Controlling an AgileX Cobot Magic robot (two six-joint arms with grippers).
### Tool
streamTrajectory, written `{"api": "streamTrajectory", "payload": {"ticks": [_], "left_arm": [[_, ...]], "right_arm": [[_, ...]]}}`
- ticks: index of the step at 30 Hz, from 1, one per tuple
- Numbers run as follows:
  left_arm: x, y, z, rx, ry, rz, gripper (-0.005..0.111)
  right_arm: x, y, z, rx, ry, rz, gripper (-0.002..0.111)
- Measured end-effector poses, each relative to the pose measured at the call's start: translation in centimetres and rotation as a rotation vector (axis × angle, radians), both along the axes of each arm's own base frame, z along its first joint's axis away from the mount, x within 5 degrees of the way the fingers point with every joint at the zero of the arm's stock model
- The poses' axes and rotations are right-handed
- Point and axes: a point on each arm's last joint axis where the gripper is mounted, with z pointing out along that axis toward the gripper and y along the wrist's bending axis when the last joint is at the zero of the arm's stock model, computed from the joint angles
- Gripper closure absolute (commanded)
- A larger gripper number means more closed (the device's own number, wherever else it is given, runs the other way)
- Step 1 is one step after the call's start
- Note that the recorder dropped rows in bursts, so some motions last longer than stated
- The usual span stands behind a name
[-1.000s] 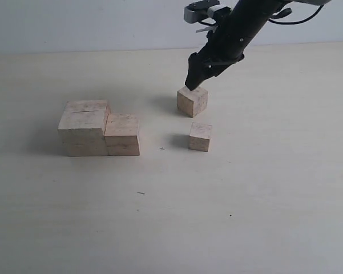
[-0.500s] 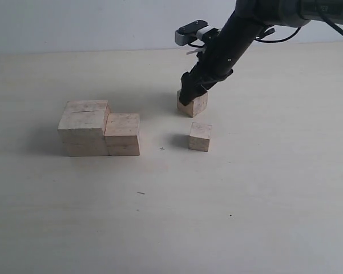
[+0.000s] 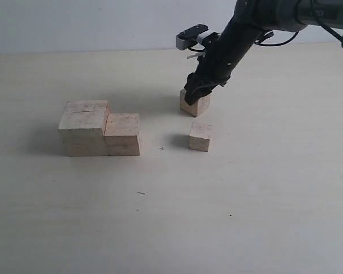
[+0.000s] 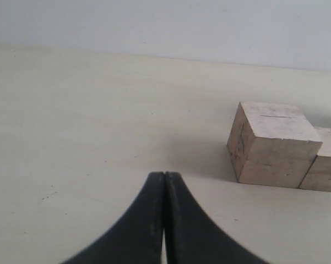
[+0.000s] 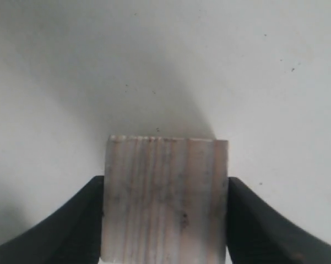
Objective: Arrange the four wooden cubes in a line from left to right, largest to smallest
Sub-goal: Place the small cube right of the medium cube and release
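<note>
Four pale wooden cubes rest on the table. The largest cube (image 3: 84, 128), with a thin dark crack, stands at the left, and the second cube (image 3: 122, 135) touches its right side. Farther right, my right gripper (image 3: 196, 95) is down over the third cube (image 3: 196, 106). The right wrist view shows that gripper (image 5: 165, 184) with its black fingers (image 5: 88, 214) pressed on both sides of this cube (image 5: 165, 192). The smallest cube (image 3: 200, 137) sits just in front. My left gripper (image 4: 164, 175) is shut and empty, away from the largest cube (image 4: 272, 144).
The tabletop (image 3: 245, 217) is pale and plain, with a light wall behind it. A tiny dark mark (image 3: 162, 149) lies between the second cube and the smallest cube. The left arm is out of the exterior view.
My right gripper came down from just above the third cube until its fingers sat on both sides of it. The cube shifted slightly to the right.
</note>
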Motion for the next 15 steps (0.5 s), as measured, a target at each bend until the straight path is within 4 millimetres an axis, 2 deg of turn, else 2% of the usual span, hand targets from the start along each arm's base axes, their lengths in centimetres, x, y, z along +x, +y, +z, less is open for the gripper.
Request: {"api": "streamTrajectory", "payload": {"ticks": [3,7,10,15], "left_arm": [[0.0,0.0,0.0,0.000,0.000,0.000,0.107],[0.0,0.0,0.0,0.000,0.000,0.000,0.107],[0.0,0.0,0.0,0.000,0.000,0.000,0.107],[0.0,0.0,0.0,0.000,0.000,0.000,0.107]], "right_arm": [[-0.6,0.0,0.8,0.003,0.031,0.060,0.108],[-2.2,0.6,3.2,0.107,0.050,0.296,0.108],[-2.9,1.3,4.6,0.189,-0.003,0.458,0.108],[-3.7,2.4,4.7,0.181,-0.060,0.597,0.108]]}}
